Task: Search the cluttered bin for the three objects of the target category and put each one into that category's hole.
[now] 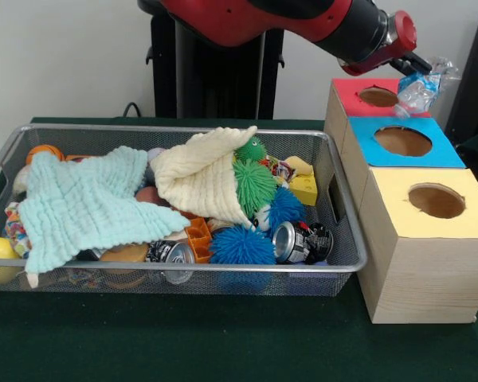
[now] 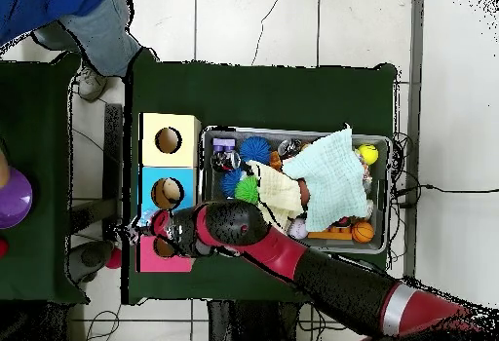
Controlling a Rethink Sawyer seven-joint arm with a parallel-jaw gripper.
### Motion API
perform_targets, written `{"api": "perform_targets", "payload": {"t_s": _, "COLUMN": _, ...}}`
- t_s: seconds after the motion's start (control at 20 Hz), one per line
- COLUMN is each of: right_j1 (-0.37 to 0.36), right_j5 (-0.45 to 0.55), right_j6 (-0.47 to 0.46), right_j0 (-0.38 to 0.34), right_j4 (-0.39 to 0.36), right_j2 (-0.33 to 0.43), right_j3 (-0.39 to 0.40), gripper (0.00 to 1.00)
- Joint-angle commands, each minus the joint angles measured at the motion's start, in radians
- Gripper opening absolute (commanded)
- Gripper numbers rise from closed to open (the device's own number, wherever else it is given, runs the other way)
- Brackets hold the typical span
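Observation:
My gripper (image 1: 417, 68) is shut on a crushed see-through plastic bottle (image 1: 422, 87). It holds the bottle in the air just right of the hole (image 1: 378, 96) in the red-topped wooden box (image 1: 352, 89). In the overhead view the gripper (image 2: 144, 228) sits at the red box's (image 2: 156, 262) outer edge, and the bottle is hard to make out there. The silver wire-mesh bin (image 1: 183, 129) lies left of the boxes, full of clutter. No other plastic bottle shows in it.
Blue-topped (image 1: 442, 150) and yellow-topped (image 1: 398, 195) boxes stand in front of the red one. The bin holds a pale blue cloth (image 1: 88, 203), a cream cloth (image 1: 195, 171), spiky green (image 1: 255, 185) and blue (image 1: 240, 247) balls and cans (image 1: 299, 240). A person (image 2: 93, 25) stands at the overhead view's top left.

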Motion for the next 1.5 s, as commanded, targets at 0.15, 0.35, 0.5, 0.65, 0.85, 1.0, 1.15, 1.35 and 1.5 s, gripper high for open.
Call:
{"api": "perform_targets", "payload": {"t_s": 0.15, "right_j1": 0.036, "right_j5": -0.097, "right_j6": 0.08, "right_j0": -0.036, "right_j4": -0.024, "right_j2": 0.042, "right_j3": -0.146, "gripper": 0.0}}
{"api": "perform_targets", "payload": {"t_s": 0.35, "right_j1": 0.043, "right_j5": -0.101, "right_j6": 0.091, "right_j0": -0.054, "right_j4": -0.023, "right_j2": 0.064, "right_j3": -0.148, "gripper": 0.0}}
{"api": "perform_targets", "payload": {"t_s": 0.5, "right_j1": 0.048, "right_j5": -0.102, "right_j6": 0.096, "right_j0": -0.072, "right_j4": -0.022, "right_j2": 0.084, "right_j3": -0.142, "gripper": 0.0}}
{"api": "perform_targets", "payload": {"t_s": 0.65, "right_j1": 0.044, "right_j5": -0.103, "right_j6": 0.101, "right_j0": -0.088, "right_j4": -0.027, "right_j2": 0.1, "right_j3": -0.128, "gripper": 0.0}}
{"api": "perform_targets", "payload": {"t_s": 0.85, "right_j1": 0.046, "right_j5": -0.115, "right_j6": 0.11, "right_j0": -0.103, "right_j4": -0.033, "right_j2": 0.118, "right_j3": -0.117, "gripper": 0.0}}
{"api": "perform_targets", "payload": {"t_s": 1.0, "right_j1": 0.044, "right_j5": -0.127, "right_j6": 0.117, "right_j0": -0.109, "right_j4": -0.038, "right_j2": 0.123, "right_j3": -0.113, "gripper": 0.0}}
{"api": "perform_targets", "payload": {"t_s": 1.15, "right_j1": 0.052, "right_j5": -0.133, "right_j6": 0.122, "right_j0": -0.104, "right_j4": -0.038, "right_j2": 0.122, "right_j3": -0.12, "gripper": 0.0}}
{"api": "perform_targets", "payload": {"t_s": 1.35, "right_j1": 0.055, "right_j5": -0.143, "right_j6": 0.122, "right_j0": -0.104, "right_j4": -0.038, "right_j2": 0.125, "right_j3": -0.125, "gripper": 0.0}}
{"api": "perform_targets", "payload": {"t_s": 1.5, "right_j1": 0.059, "right_j5": -0.151, "right_j6": 0.12, "right_j0": -0.103, "right_j4": -0.041, "right_j2": 0.124, "right_j3": -0.129, "gripper": 0.0}}
